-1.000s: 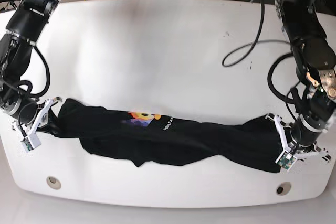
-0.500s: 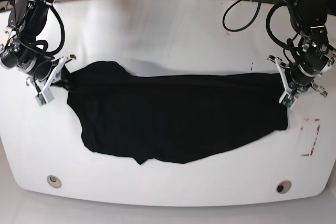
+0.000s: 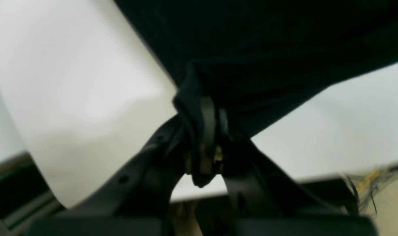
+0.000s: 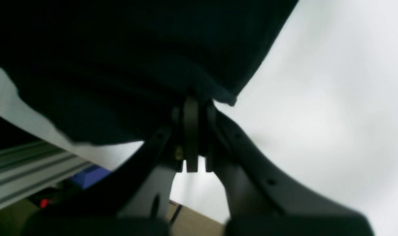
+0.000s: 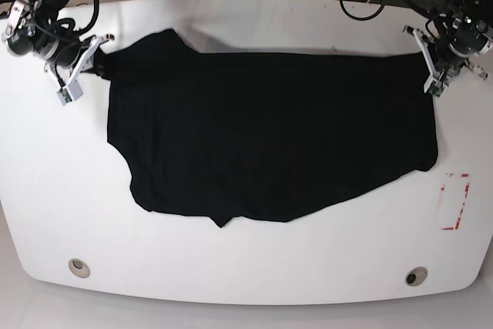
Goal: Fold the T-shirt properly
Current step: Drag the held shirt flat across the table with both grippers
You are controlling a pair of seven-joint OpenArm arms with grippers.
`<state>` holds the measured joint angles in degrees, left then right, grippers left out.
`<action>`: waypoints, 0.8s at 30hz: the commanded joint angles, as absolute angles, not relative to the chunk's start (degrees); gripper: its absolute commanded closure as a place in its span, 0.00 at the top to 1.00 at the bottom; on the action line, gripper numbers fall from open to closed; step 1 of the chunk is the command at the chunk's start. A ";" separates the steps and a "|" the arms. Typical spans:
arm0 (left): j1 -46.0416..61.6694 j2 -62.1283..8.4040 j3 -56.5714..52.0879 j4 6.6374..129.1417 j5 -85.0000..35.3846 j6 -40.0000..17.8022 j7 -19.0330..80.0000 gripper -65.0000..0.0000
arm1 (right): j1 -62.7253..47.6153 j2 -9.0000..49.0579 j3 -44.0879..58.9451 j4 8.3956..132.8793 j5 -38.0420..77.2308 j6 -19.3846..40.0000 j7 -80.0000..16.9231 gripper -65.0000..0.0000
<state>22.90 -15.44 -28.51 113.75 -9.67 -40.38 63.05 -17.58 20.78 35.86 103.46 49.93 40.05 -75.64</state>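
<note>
Gripping T-shirt corners: L gripper & R gripper.

The black T-shirt is spread wide across the far half of the white table, its near edge uneven and wavy.

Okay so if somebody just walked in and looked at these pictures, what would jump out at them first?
The big black T-shirt spread across the middle of the white table would catch the eye first. Next, the two grippers pinching its far corners: the left gripper on the base view's right and the right gripper on its left. A small red rectangle marks the table's right edge.
</note>
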 commanded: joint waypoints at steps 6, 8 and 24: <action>28.09 -14.90 -29.05 114.59 -8.22 -40.00 63.08 0.00 | -20.70 20.79 37.85 104.57 49.89 40.00 -74.86 0.00; 28.18 -14.81 -28.97 114.59 -8.22 -40.00 63.08 0.00 | -20.70 20.35 37.85 104.57 49.89 40.00 -74.86 0.00; 22.81 -14.81 -29.23 114.33 -7.78 -40.00 63.08 0.00 | -10.24 15.60 35.12 103.87 49.71 40.00 -75.91 0.00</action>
